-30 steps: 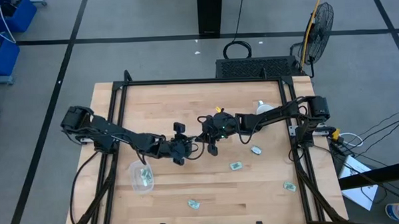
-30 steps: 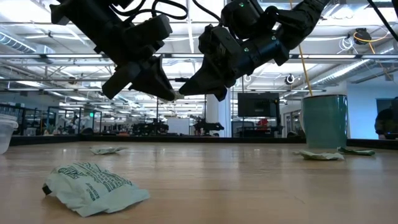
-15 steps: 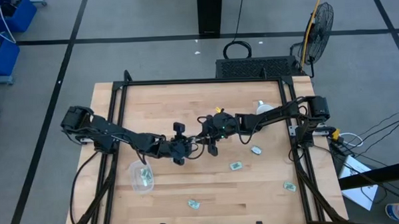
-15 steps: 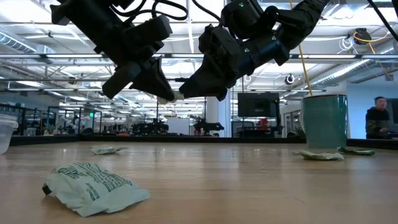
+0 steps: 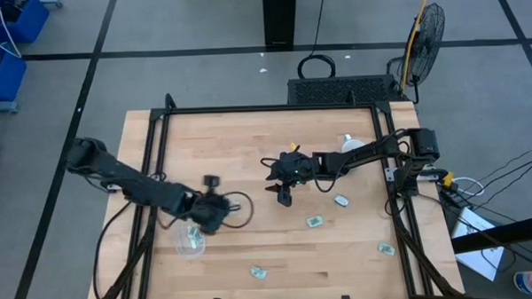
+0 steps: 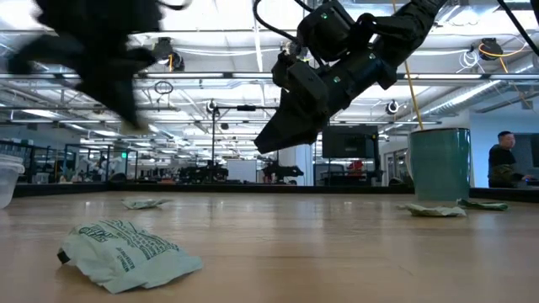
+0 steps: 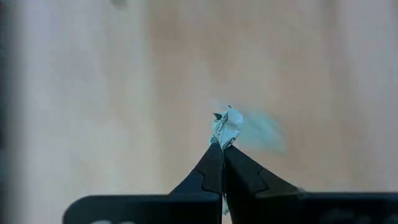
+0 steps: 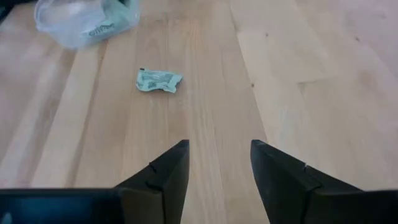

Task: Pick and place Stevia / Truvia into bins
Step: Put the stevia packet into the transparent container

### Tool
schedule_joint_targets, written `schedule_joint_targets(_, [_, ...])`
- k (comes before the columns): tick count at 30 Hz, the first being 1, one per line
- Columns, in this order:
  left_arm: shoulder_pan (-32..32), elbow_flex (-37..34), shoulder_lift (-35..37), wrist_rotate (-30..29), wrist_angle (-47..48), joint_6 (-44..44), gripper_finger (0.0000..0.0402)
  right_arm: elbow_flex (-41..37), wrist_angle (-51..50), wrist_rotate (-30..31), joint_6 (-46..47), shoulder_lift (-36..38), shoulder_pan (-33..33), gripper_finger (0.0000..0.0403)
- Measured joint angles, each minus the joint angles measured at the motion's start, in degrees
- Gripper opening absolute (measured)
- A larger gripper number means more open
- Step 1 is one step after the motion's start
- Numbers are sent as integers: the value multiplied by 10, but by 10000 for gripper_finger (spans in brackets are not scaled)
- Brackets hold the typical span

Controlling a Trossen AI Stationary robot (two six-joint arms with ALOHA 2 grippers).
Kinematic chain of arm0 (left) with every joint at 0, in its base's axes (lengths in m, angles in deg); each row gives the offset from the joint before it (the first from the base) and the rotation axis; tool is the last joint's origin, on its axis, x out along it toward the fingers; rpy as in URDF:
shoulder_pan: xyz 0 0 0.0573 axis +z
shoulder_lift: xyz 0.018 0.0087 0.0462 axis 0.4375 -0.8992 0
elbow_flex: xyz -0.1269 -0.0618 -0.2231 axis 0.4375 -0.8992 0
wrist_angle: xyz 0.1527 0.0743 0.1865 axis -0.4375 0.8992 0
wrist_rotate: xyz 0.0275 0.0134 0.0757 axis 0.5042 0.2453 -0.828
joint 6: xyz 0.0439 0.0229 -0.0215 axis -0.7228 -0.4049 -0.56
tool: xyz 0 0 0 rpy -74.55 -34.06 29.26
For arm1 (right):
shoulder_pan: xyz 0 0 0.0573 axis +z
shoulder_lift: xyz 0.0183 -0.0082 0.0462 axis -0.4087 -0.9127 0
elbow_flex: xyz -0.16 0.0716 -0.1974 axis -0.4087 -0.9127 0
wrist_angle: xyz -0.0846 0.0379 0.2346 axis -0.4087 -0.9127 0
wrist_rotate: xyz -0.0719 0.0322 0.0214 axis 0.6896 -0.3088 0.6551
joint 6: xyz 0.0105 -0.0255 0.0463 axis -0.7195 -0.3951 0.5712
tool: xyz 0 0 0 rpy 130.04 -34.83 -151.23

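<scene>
My left gripper [image 5: 206, 223] hangs over the table's near left part, just beside the clear round bin [image 5: 189, 241], and is shut on a crumpled pale green Stevia sachet [image 7: 227, 126]. Sachets lie in the bin. My right gripper [image 5: 271, 178] stands open above the table's middle with nothing between its fingers [image 8: 217, 158]. Loose sachets lie flat on the wood at the right [image 5: 341, 200], [image 5: 314, 221], [image 5: 386, 248] and near the front edge [image 5: 258, 272]. My left gripper pinches the sachet between its two fingertips [image 7: 214, 155], by its lower end [image 7: 222, 140]. The rest of the crumpled paper sticks out past the tips. The fingers slant steeply down, and the sachet is clear of the table.
A mug [image 5: 350, 145] stands at the far right, teal in the low view [image 6: 438, 164]. The right wrist view shows a sachet [image 8: 158, 81] on the boards and the bin [image 8: 84, 22] beyond it. A black frame [image 5: 265, 108] edges the table. Bare wood lies in the far left part.
The two grippers met above the table's middle with the sachet between them. My right gripper has opened and let it go. My left gripper has carried it toward the table's left and near edges, up to the bin, and has tipped more steeply downward.
</scene>
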Motion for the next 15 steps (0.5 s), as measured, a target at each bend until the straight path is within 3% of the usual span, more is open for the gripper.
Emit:
schedule_joint_targets(2, [-19, -1, 17, 90, 36, 114, 9, 0, -1, 0, -15, 0, 0, 161])
schedule_joint_targets(4, [-47, -4, 26, 143, 50, 234, 13, 0, -5, 0, -25, 0, 0, 161])
schedule_joint_targets(10, [-126, -30, 21, 191, 81, 411, 5, 0, -8, 0, -33, 0, 0, 162])
schedule_joint_targets(15, [-151, -71, 19, 197, 82, 533, 32, 0, -8, 0, -33, 0, 0, 161])
